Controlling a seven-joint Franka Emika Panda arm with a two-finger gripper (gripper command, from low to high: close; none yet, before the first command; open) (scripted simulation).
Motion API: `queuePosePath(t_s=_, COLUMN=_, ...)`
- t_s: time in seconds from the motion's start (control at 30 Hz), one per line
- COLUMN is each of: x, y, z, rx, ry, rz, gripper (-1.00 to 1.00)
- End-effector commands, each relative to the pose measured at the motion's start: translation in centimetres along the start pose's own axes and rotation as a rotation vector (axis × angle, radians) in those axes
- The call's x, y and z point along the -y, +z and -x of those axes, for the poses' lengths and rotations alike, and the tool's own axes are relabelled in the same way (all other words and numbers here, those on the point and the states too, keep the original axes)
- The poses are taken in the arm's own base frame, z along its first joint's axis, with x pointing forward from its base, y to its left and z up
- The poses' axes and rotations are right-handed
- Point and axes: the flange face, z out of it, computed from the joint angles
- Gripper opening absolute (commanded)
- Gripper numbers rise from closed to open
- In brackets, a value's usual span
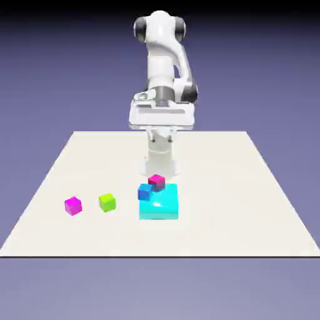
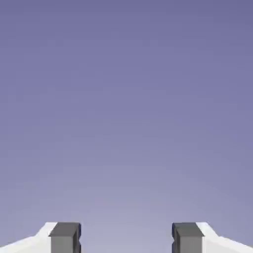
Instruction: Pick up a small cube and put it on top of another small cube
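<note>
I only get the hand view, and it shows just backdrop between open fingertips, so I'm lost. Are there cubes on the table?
Observer: Yes. The exterior view shows a magenta cube and a green cube side by side, apart, on the table.
Operator: Any others?
Observer: A blue cube and a crimson cube sit close together at a larger cyan block.
Operator: Am I near them?
Observer: No. The arm is drawn up, its hand well above every cube.
</note>
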Motion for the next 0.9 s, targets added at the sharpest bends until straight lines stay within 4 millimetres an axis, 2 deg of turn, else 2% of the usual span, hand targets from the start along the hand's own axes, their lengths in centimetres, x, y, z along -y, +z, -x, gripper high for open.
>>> queuePosePath(t_s=0.0, x=-1.0, y=1.4, z=-0.2, rx=0.037, ry=-0.01, rz=0.042, gripper=0.0)
queuePosePath(t_s=0.13, x=-5.8, y=6.5, z=-0.7, rx=0.191, ry=-0.051, rz=0.206, gripper=0.0)
queuePosePath(t_s=0.33, x=-13.9, y=12.7, z=0.6, rx=0.458, ry=-0.166, rz=0.458, gripper=0.0)
queuePosePath(t_s=0.5, x=-21.6, y=15.8, z=2.2, rx=0.698, ry=-0.255, rz=0.664, gripper=0.0)
queuePosePath(t_s=0.63, x=-28.2, y=16.7, z=3.4, rx=0.902, ry=-0.314, rz=0.827, gripper=0.0)
queuePosePath(t_s=0.77, x=-30.4, y=17.1, z=5.2, rx=1.057, ry=-0.477, rz=0.974, gripper=0.0)
queuePosePath(t_s=0.8, x=-30.4, y=17.2, z=5.6, rx=1.08, ry=-0.526, rz=1.006, gripper=0.0)
queuePosePath(t_s=0.87, x=-28.4, y=17.9, z=6.2, rx=1.058, ry=-0.617, rz=1.027, gripper=0.0)
